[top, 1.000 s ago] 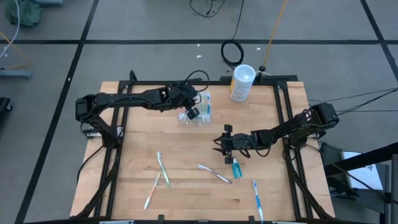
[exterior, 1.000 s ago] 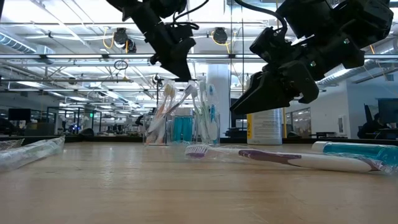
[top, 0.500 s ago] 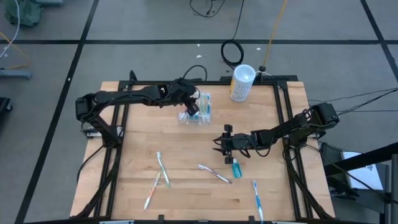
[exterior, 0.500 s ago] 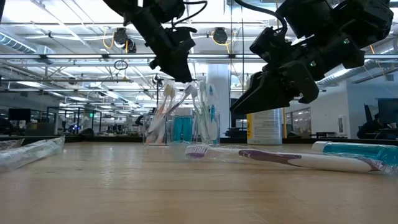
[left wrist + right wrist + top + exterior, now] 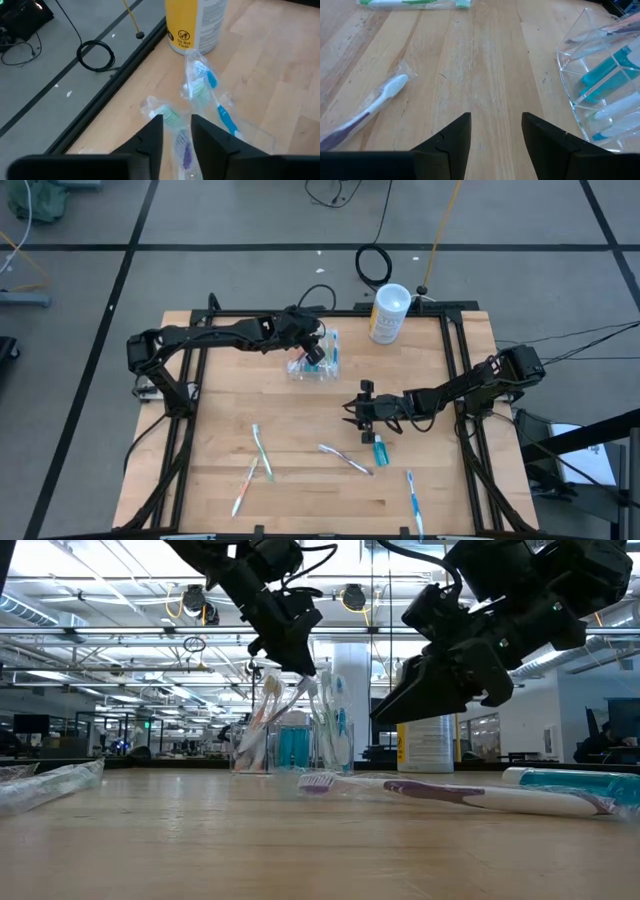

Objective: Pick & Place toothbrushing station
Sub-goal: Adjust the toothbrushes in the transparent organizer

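High view: left gripper point(image 5: 315, 352) hangs over the clear holder point(image 5: 318, 366), fingers a narrow gap apart around wrapped brush heads, actual pinch hard to tell; right gripper point(image 5: 352, 411) spread, empty, beside one toothpaste tube point(image 5: 379, 450). Four toothbrushes point(image 5: 262, 450) lie loose on the table point(image 5: 220, 400) on the holder's near side. Holder's bristles-up brushes and teal tubes are too overlapped to count; one white canister point(image 5: 388, 313) stands just beyond it.

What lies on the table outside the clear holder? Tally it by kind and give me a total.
toothbrushes: 4
toothpaste tube: 1
white canister: 1
Total: 6
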Tool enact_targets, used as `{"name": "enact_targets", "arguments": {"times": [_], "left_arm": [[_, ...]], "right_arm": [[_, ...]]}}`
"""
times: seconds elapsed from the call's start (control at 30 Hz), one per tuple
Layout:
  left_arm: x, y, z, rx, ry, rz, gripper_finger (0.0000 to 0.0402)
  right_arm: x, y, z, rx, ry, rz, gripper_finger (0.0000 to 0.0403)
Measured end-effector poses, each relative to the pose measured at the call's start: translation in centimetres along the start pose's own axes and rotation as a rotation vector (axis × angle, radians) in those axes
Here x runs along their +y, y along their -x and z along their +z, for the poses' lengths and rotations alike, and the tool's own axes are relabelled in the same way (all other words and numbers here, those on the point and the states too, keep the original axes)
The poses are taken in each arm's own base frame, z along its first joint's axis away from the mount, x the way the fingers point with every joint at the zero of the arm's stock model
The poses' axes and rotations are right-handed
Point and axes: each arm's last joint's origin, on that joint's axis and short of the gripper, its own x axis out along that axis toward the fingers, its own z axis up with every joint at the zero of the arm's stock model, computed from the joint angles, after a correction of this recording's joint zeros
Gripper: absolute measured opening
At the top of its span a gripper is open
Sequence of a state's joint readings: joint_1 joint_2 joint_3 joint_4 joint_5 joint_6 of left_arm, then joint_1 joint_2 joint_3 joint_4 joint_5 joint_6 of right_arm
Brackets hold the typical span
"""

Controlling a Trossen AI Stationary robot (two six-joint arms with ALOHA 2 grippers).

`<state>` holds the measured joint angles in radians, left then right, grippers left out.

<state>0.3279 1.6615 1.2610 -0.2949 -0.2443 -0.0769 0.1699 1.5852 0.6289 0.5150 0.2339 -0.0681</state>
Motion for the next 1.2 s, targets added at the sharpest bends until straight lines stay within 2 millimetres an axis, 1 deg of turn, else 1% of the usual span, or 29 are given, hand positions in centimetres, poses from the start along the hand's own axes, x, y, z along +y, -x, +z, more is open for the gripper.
{"name": "enact_targets", "arguments": {"times": [0.23, 0.3, 0.43, 0.57, 0.67, 0.8, 0.87, 1.03, 1.13, 1.2], "left_arm": [[0.0, 0.0, 0.0, 0.001, -0.001, 0.0, 0.0019], [0.0, 0.1, 0.0, 0.001, -0.001, -0.012, 0.0006], [-0.2, 1.0, 0.3, -0.011, -0.002, -0.025, 0.0012], [-0.3, 2.7, 0.7, -0.033, -0.002, -0.021, 0.0004], [-0.5, 4.1, 0.9, -0.05, -0.005, 0.008, 0.0009], [-0.5, 6.0, 0.6, -0.021, -0.012, 0.075, 0.0004], [-0.4, 6.6, 0.1, 0.024, 0.004, 0.119, 0.0004], [-0.4, 7.0, -1.6, 0.167, 0.028, 0.225, 0.0008], [-0.4, 6.4, -2.4, 0.215, 0.04, 0.256, 0.0003], [-0.4, 5.9, -2.7, 0.219, 0.038, 0.261, 0.0009]], "right_arm": [[0.0, 0.0, 0.0, 0.004, 0.001, 0.0, 0.0167], [0.0, 0.0, 0.0, 0.004, 0.001, 0.0, 0.0167], [0.0, 0.0, 0.0, 0.005, 0.001, 0.0, 0.0167], [0.0, 0.0, -0.1, 0.012, 0.0, 0.001, 0.0167], [0.0, 0.0, -0.2, 0.018, 0.001, 0.001, 0.0167], [0.0, 0.0, -0.2, 0.02, 0.001, 0.001, 0.0167], [0.0, 0.0, -0.2, 0.021, 0.001, 0.001, 0.0167], [0.0, 0.0, -0.2, 0.02, 0.001, 0.001, 0.0167], [0.0, 0.0, -0.2, 0.019, 0.001, 0.001, 0.0167], [0.0, 0.0, -0.2, 0.019, 0.001, 0.001, 0.0167]]}}
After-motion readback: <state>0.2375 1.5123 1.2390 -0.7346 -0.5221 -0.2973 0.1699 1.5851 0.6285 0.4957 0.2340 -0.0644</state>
